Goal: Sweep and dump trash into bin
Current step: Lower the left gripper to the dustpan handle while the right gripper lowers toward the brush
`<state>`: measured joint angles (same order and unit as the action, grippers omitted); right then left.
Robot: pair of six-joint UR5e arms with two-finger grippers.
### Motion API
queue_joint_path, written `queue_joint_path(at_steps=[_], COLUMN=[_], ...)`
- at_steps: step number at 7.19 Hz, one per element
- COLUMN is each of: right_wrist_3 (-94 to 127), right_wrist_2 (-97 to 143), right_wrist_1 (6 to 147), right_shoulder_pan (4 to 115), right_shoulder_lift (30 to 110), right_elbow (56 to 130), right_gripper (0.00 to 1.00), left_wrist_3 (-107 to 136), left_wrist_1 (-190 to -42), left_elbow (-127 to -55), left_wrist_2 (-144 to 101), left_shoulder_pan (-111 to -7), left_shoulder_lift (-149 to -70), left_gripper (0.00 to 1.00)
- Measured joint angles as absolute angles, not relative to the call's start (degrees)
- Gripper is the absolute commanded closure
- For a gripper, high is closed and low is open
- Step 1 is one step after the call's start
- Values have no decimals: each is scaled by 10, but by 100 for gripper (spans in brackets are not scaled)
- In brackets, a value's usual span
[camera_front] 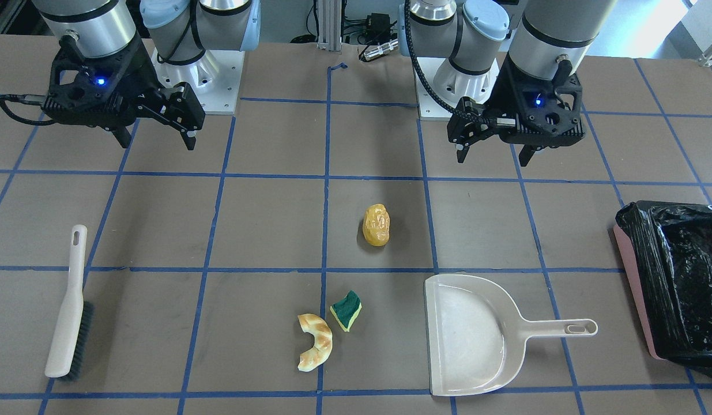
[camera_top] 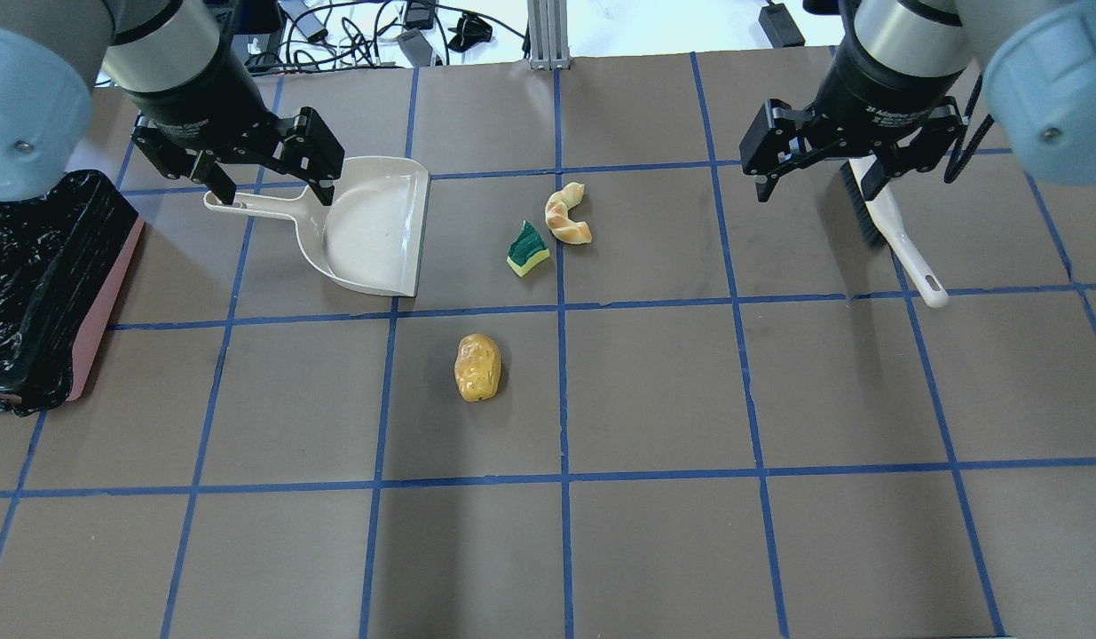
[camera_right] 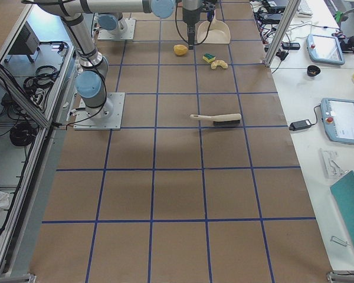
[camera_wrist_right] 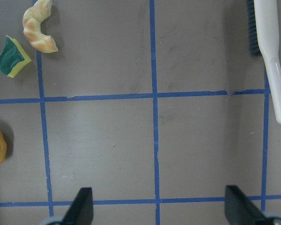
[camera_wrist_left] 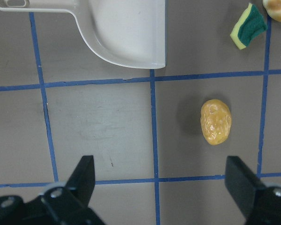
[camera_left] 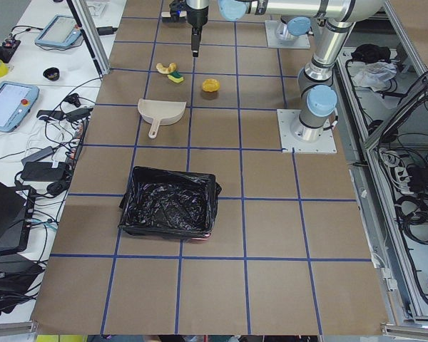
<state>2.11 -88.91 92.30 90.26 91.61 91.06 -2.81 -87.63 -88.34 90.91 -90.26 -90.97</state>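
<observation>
Status: start of task, no sweeping done yet. Noted left pincer (camera_front: 493,153) and right pincer (camera_front: 157,141) both spread wide, empty, above the counter (camera_front: 263,219). Found potato lump (camera_front: 376,225), bread piece (camera_front: 316,341) and sponge chunk (camera_front: 346,310) loose near dustpan (camera_front: 477,334); brush (camera_front: 67,311) untouched. Found bin (camera_front: 635,294) at left end, no trash seen inside. Remaining: grasp tools, sweep, dump.

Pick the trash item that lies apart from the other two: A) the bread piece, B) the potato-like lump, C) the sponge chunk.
B: the potato-like lump sits alone in the grid row nearer the robot, while the sponge chunk and the bread piece lie close beside each other in the next row out.
</observation>
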Motion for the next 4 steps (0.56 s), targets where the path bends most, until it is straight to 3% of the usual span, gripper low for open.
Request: queue_joint_path(at_steps=[4], right_wrist_3=[21], right_wrist_2=[-894], right_wrist_1=[928], right_shoulder_pan=[903], right_shoulder_lift=[914], right_elbow=[908], right_gripper=[0], left_wrist_3=[-26], left_wrist_1=[-876], left_elbow=[-882], left_wrist_2=[907], left_shoulder_pan=[-902], left_shoulder_lift=[-910], left_gripper=[0])
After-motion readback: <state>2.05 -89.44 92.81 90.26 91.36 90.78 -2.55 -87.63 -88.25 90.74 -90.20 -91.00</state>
